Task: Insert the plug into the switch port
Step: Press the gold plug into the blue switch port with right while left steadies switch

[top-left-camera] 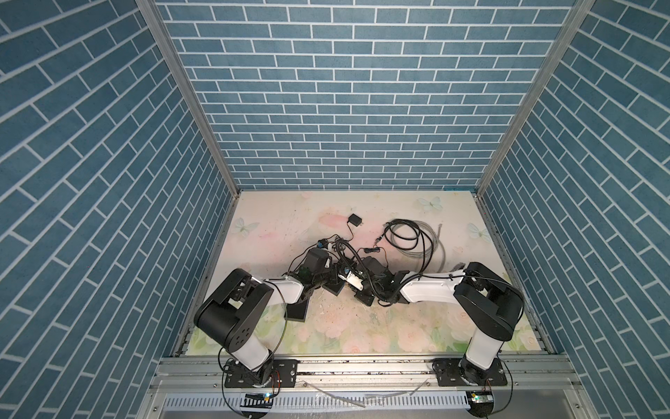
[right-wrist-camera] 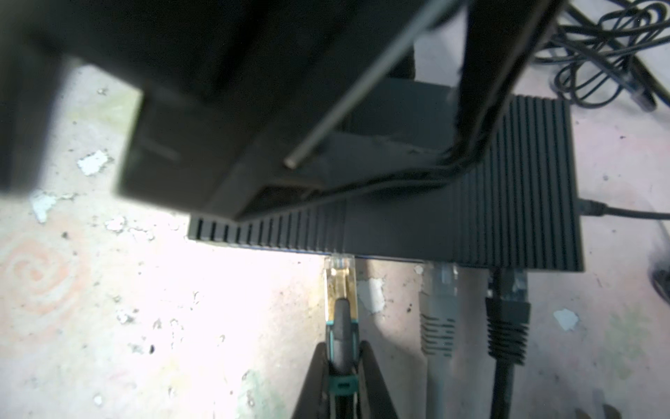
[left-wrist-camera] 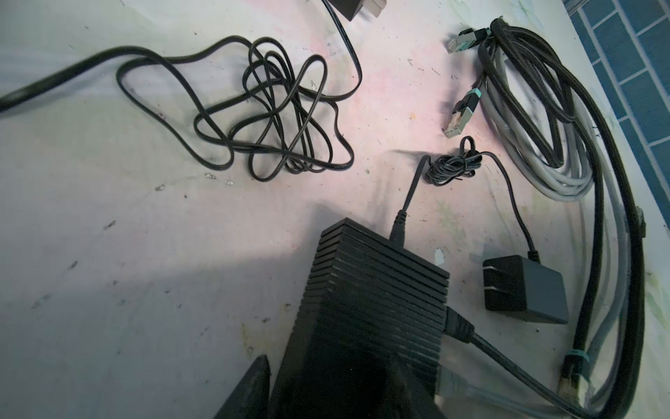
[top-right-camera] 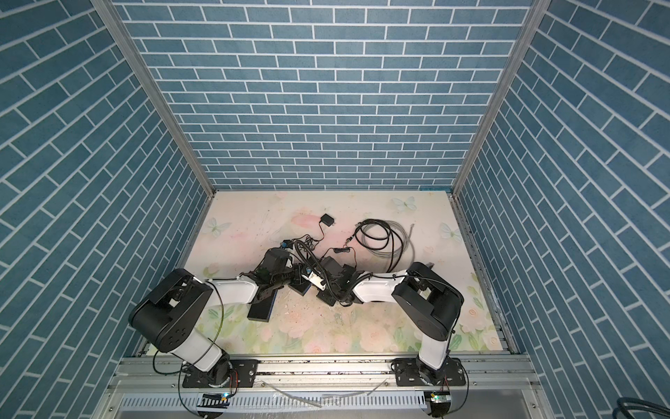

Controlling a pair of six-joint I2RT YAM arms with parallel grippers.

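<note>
The switch [left-wrist-camera: 377, 290] is a black ribbed box lying flat on the floral mat. My left gripper [left-wrist-camera: 330, 362] straddles its near end with one finger on each long side. A thin strip of mat shows beside one finger, and contact on the other side is lost in shadow. My right gripper [right-wrist-camera: 340, 362] is shut on the plug [right-wrist-camera: 339, 290], a clear, gold-tinted connector with a teal boot and a black cable. The plug's tip sits at the port face of the switch [right-wrist-camera: 507, 181]. How deep it sits is hidden. Both grippers meet mid-table in both top views.
A grey plug [right-wrist-camera: 438, 308] and a black plug [right-wrist-camera: 507, 319] sit in ports beside mine. A coil of grey and black cables [top-left-camera: 409, 239] lies back right. A power adapter [left-wrist-camera: 525, 290], loose plugs [left-wrist-camera: 464, 109] and tangled black cord [left-wrist-camera: 275, 119] lie nearby.
</note>
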